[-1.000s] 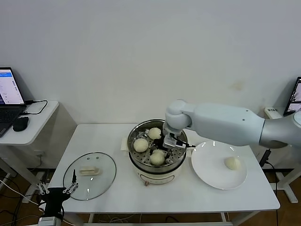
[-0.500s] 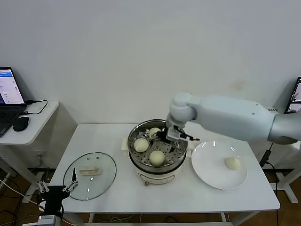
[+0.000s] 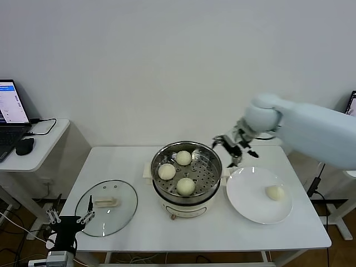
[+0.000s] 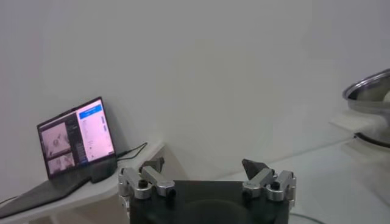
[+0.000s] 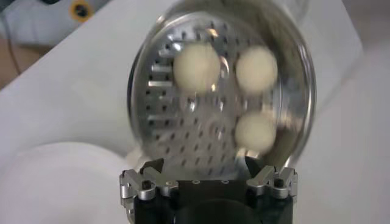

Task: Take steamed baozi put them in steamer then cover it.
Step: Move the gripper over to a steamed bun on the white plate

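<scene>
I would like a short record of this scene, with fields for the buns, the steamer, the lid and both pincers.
buns in steamer: three baozi on the perforated tray
bun outside: one baozi on the white plate
steamer: uncovered, at table centre
cover: flat on the table, to the robot's left of the steamer
right pincer: open, empty, above the gap between steamer and plate
left pincer: open, empty, above the table's front left edge

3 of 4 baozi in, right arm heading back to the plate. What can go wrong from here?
1. The last baozi is smooth and round on a flat plate; the open right gripper could nudge it away.
2. Free tray space in the steamer is on the plate side; a drop could hit the rim.
3. The cover is close to the table edge.
</scene>
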`<action>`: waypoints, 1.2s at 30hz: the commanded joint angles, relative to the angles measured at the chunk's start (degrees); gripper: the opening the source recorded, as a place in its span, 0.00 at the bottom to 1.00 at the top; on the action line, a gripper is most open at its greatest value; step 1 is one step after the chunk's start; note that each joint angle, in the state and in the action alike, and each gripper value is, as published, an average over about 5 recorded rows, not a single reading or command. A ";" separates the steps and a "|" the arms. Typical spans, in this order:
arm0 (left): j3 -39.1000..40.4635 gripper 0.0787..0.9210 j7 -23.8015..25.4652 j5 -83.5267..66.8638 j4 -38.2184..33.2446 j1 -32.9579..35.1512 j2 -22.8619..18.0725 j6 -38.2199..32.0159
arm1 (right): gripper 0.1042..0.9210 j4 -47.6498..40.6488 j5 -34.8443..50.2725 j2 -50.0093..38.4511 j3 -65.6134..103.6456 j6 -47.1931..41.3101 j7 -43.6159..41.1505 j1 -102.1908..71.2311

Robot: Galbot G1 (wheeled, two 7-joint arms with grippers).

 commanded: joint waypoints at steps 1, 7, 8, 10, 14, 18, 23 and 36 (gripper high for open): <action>0.56 0.88 0.02 0.06 -0.09 -0.10 0.41 0.02 | 0.88 -0.61 -5.21 -16.27 10.30 -6.44 -2.45 -13.59; 0.76 0.88 -0.01 0.18 -0.08 0.11 0.36 0.00 | 0.88 -8.67 -11.21 -16.10 26.88 3.04 -6.42 -31.78; 0.76 0.88 -0.02 0.23 -0.06 0.20 0.32 -0.01 | 0.88 -10.01 -12.04 -15.61 29.06 4.26 -6.75 -33.95; 0.69 0.88 -0.04 0.29 -0.03 0.41 0.27 -0.01 | 0.88 -12.72 -13.86 -14.38 32.57 6.05 -7.20 -37.08; 0.33 0.88 -0.04 0.35 -0.09 0.87 0.13 0.01 | 0.88 -17.75 -17.39 -11.57 37.10 8.39 -7.35 -40.89; 0.23 0.88 -0.02 0.65 -0.08 1.09 -0.32 0.04 | 0.88 -21.70 -20.35 -8.50 39.65 10.12 -6.59 -43.58; 0.19 0.88 0.02 1.10 -0.07 1.30 -0.85 0.09 | 0.88 -26.49 -22.94 -3.65 41.11 11.11 -4.55 -44.93; -0.29 0.88 0.03 1.36 0.19 1.52 -1.23 0.12 | 0.88 -31.27 -26.76 3.97 41.52 9.20 -0.62 -44.95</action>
